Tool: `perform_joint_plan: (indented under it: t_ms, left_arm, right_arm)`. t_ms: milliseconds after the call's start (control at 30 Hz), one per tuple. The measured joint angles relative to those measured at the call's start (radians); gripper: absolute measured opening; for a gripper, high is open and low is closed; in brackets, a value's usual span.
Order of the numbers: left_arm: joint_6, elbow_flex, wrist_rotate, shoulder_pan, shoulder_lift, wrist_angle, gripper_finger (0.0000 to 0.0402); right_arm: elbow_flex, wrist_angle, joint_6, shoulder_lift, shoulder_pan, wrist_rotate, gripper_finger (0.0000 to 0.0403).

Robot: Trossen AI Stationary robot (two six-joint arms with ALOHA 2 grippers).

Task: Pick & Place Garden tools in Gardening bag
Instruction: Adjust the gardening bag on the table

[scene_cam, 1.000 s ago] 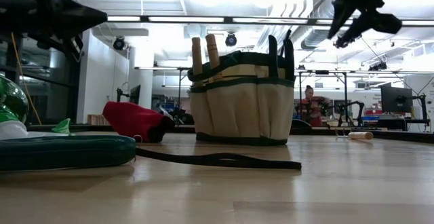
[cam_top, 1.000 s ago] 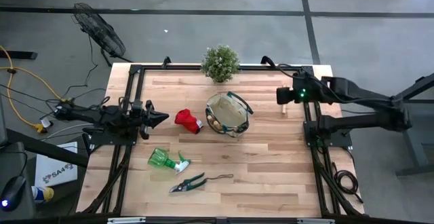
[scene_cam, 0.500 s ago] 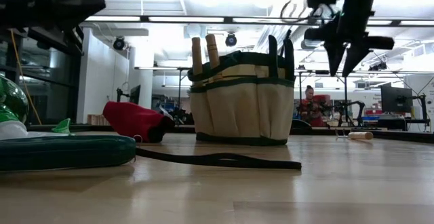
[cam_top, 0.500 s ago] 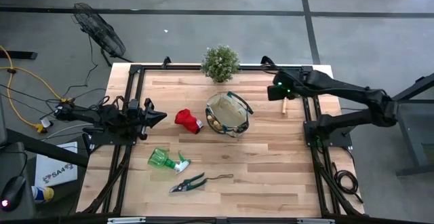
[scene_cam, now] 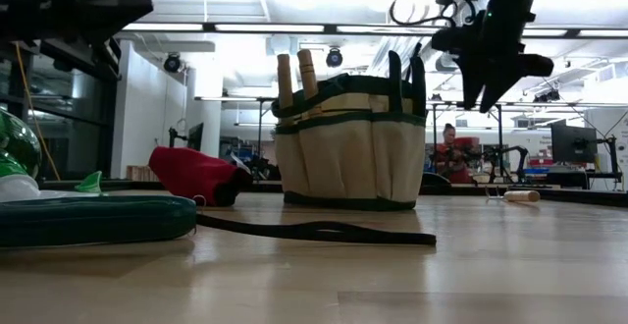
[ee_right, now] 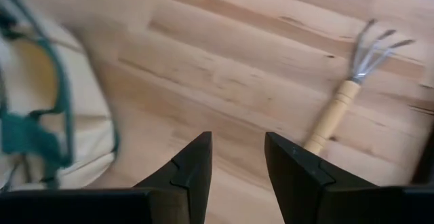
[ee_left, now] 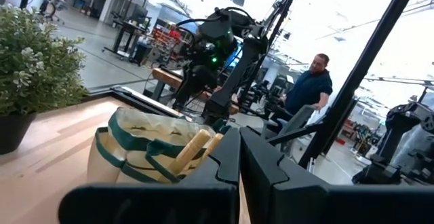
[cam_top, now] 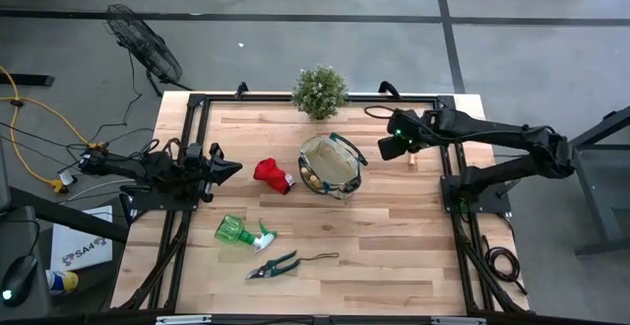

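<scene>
A: Two arms, but only the right gripper (ee_right: pixel 235 157) matters here. Its jaws stand partly open over bare desk (ee_right: pixel 224 81), with nothing between them.

B: And the nearest tool?

A: The small rake (ee_right: pixel 347 91), just beyond the jaws and off to one side. Its wooden handle runs at a slant, tines pointing away from the gripper.

B: So the jaws must shift sideways and turn to cross that handle, I'd judge.

A: Yes. The bag (cam_top: pixel 331 165) lies on the opposite side, mid-desk, handles already poking from it.

B: Farther off?

A: The glove (cam_top: pixel 272 174), spray bottle (cam_top: pixel 242 232) and pruners (cam_top: pixel 273 265) lie nearer the left gripper (cam_top: pixel 232 169), which waits pinched closed and empty.
</scene>
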Motion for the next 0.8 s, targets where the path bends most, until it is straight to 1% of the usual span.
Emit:
perform_joint_plan:
  t_ms: [167,333,600,800]
  left_arm:
    - [-0.021,0.0,-0.009,0.0,0.0,-0.002,0.0]
    - [-0.052,0.0,-0.016,0.0,0.0,-0.02,0.0]
    - [-0.053,0.0,-0.081,0.0,0.001,-0.054,0.0]
    - [-0.053,0.0,-0.107,0.0,0.001,-0.07,0.0001]
  right_arm:
    - [0.0,0.014,0.024,0.0,0.026,0.004,0.0129]
    - [0.0,0.014,0.026,0.0,0.027,0.002,0.0129]
    - [0.0,0.013,0.025,0.0,0.027,0.002,0.0129]
    - [0.0,0.012,0.024,0.0,0.027,0.0,0.0129]
